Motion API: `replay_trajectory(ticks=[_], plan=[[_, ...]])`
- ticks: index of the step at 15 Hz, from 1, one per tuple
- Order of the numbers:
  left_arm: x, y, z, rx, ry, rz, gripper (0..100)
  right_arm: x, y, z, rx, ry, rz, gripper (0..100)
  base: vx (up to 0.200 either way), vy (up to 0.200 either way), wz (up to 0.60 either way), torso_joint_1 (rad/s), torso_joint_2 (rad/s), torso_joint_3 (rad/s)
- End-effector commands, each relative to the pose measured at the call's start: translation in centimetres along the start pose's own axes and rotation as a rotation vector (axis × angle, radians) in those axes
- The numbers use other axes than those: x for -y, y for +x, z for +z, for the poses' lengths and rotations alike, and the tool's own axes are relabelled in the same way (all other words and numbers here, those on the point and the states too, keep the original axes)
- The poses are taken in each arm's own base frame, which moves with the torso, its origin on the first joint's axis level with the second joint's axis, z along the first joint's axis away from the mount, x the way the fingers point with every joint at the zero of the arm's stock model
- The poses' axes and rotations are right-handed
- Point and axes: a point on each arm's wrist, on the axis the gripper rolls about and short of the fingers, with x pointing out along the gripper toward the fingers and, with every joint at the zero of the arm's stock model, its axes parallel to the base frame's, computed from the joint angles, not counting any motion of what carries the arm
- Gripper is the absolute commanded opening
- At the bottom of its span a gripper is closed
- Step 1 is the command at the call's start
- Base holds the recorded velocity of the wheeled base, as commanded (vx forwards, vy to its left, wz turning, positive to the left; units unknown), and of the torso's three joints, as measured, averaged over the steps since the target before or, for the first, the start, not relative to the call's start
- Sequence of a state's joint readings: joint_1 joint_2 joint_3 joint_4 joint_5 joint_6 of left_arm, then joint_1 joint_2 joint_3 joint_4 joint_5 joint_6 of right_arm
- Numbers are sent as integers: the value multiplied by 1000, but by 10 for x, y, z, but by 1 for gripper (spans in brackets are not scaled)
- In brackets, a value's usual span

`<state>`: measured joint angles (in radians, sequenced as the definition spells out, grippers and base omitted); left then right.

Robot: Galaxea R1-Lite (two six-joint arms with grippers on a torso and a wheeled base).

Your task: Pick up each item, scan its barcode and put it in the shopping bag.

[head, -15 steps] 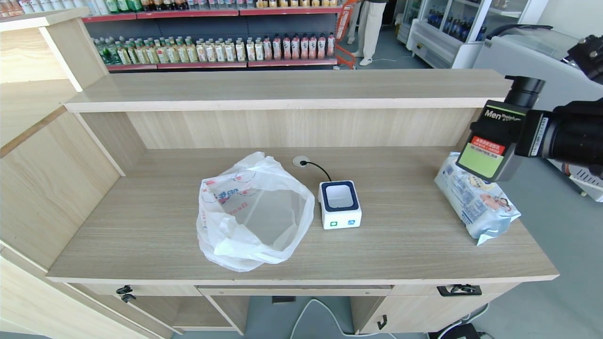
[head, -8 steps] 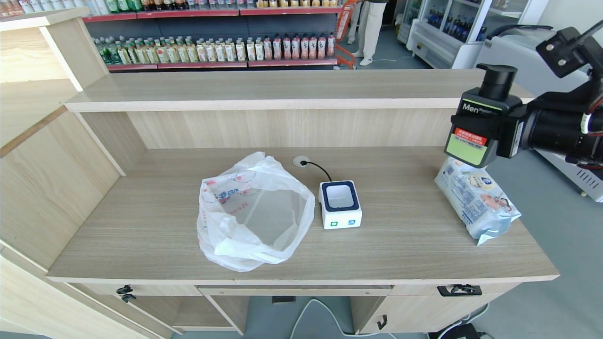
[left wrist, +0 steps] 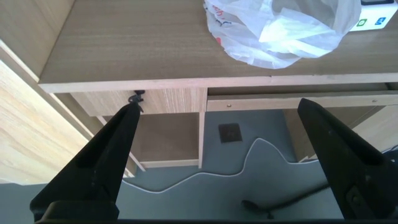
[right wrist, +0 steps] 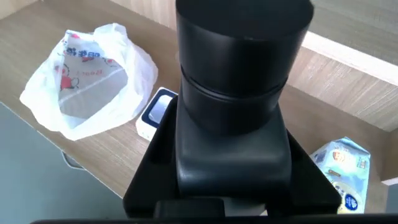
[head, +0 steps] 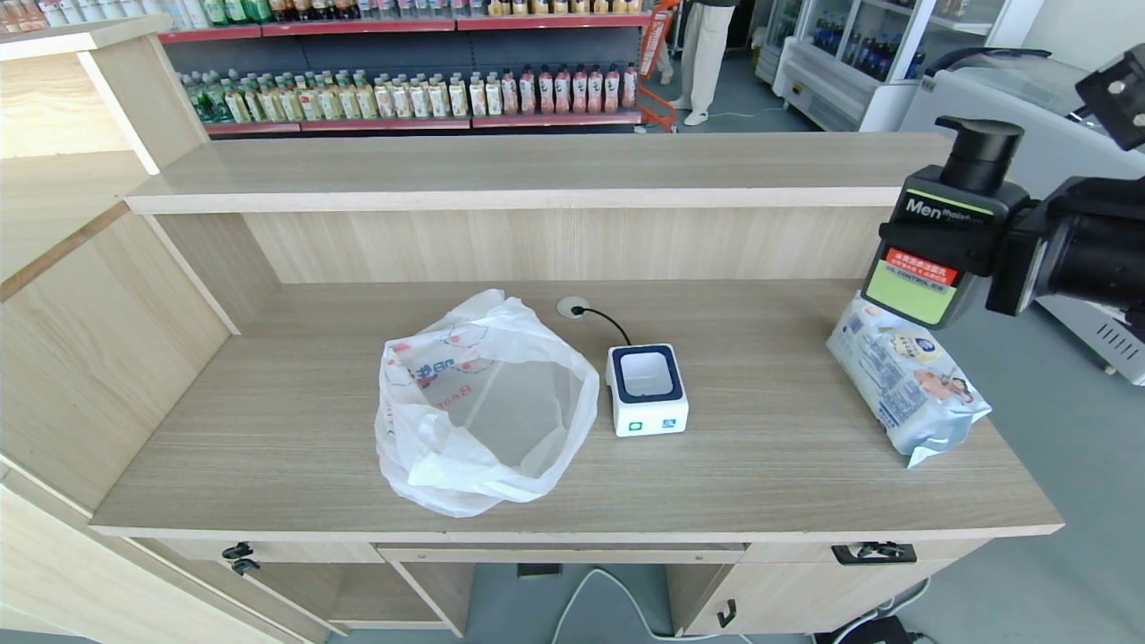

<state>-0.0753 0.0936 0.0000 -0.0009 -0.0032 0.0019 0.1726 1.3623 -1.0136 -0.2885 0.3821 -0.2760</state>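
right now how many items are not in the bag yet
2: a black bottle held by the right gripper above the counter, and a wipes pack lying at its right end.

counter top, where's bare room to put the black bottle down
Widest bare patch of counter: between the scanner and the wipes pack, nearest the black bottle. Also free: between the shopping bag and the left side wall. Crowded: the narrow gap between bag and scanner, and the cable behind the scanner.
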Motion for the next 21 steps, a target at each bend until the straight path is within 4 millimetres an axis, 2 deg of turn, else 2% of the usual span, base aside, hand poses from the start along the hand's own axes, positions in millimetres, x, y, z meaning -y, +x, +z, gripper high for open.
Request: replay_trajectory(ticks=[1, 3, 7, 9, 11, 17, 21], plan=[[0, 0, 0, -1, 0, 0, 100, -2, -8, 7, 33, -12, -4, 0, 0, 0, 600, 7, 2, 2], [0, 0, 0, -1, 0, 2, 100, -4, -11, 7, 34, -12, -1, 0, 0, 0, 600, 5, 0, -2], [0, 0, 0, -1, 0, 0, 100, 0, -8, -2, -9, 23, -3, 0, 0, 0, 0, 0, 0, 0], [0, 0, 0, -1, 0, 0, 100, 15, 4, -18, -54, 213, -11, 0, 0, 0, 0, 0, 0, 0], [0, 0, 0, -1, 0, 0, 100, 34, 11, -41, -99, 328, 73, 0, 0, 0, 0, 0, 0, 0], [0, 0, 0, -1, 0, 0, 100, 81, 26, -104, -165, 532, 205, 0, 0, 0, 0, 0, 0, 0], [0, 0, 0, -1, 0, 0, 100, 93, 42, -128, -154, 567, 235, 0, 0, 0, 0, 0, 0, 0]])
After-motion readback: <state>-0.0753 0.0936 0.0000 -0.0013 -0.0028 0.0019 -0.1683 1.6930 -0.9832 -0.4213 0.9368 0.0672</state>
